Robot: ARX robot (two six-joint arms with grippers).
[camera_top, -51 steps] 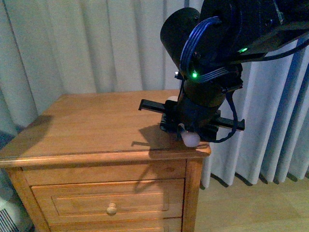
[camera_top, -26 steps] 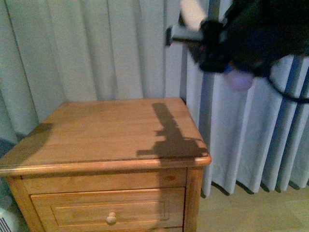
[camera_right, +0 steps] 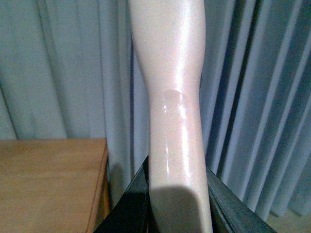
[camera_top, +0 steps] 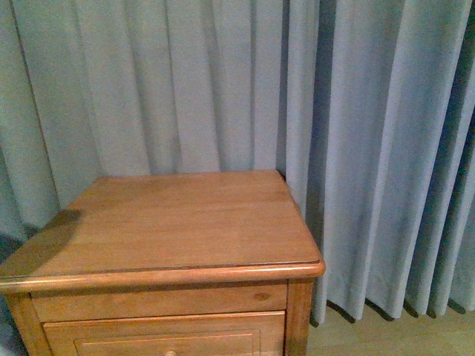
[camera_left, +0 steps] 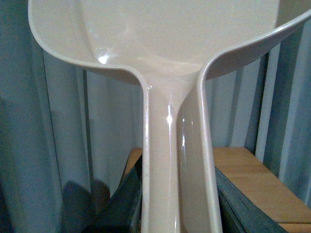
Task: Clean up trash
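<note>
In the left wrist view my left gripper (camera_left: pixel 177 204) is shut on the handle of the pink-beige dustpan (camera_left: pixel 160 43), whose scoop fills the upper part of that view. In the right wrist view my right gripper (camera_right: pixel 177 204) is shut on the pale pink handle of the brush (camera_right: pixel 170 87), held in front of the curtain. No white-grey wad of trash shows in any view. Neither arm shows in the front view.
A wooden nightstand (camera_top: pixel 178 222) with a drawer stands before grey-blue curtains (camera_top: pixel 297 89); its top shows nothing on it. A corner of it also shows in the left wrist view (camera_left: pixel 248 179) and the right wrist view (camera_right: pixel 48 184). Wooden floor (camera_top: pixel 386 334) lies to its right.
The right arm with the brush hung low over the nightstand's right front corner, rose toward the upper right, and has now left the front view. The camera view has tilted upward.
</note>
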